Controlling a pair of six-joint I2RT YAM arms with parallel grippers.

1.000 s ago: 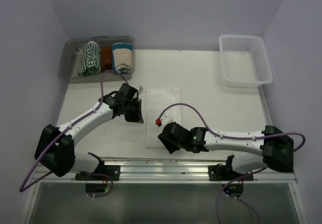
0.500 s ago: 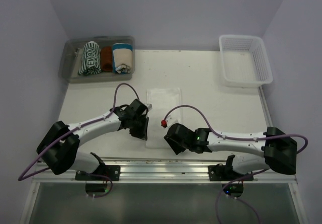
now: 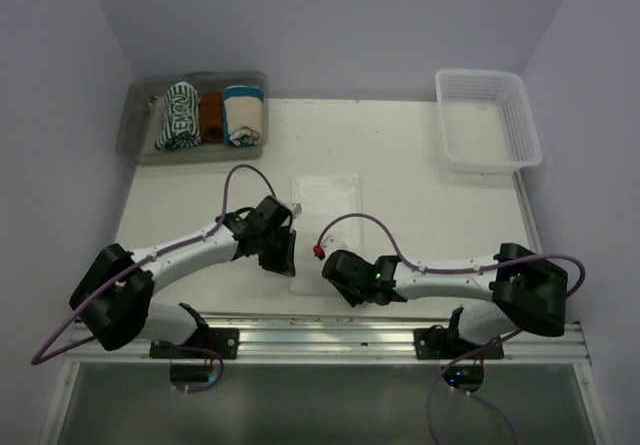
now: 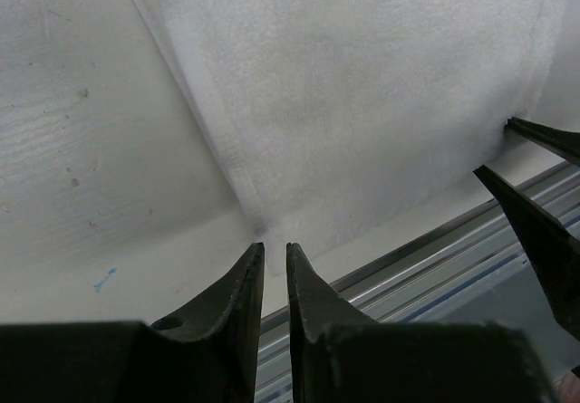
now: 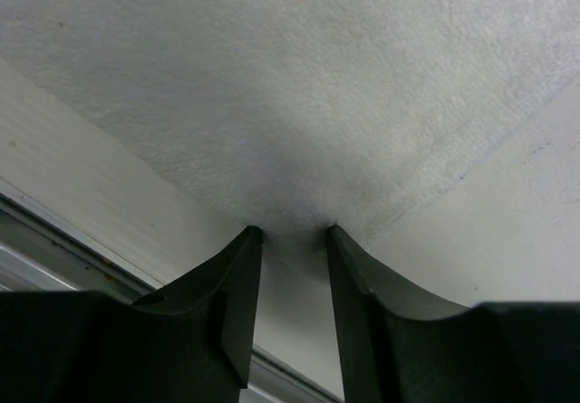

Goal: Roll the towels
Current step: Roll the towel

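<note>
Our left gripper (image 4: pixel 274 247) and right gripper (image 5: pixel 292 234) are each at a near corner of the white towel (image 3: pixel 325 200), which lies flat at the middle of the near edge, probably so the roll starts evenly. We count three rolled towels (image 3: pixel 211 115) in one clear bin (image 3: pixel 138 125) at the far-left corner, one flat towel, and one white basket (image 3: pixel 485 115) at the far-right corner.

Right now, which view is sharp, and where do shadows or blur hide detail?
Top external view: sharp, evenly lit, but the white towel barely contrasts with the table. Left wrist view: left hand dark, towel weave soft. Right wrist view: shadow on the towel at the right hand.
</note>
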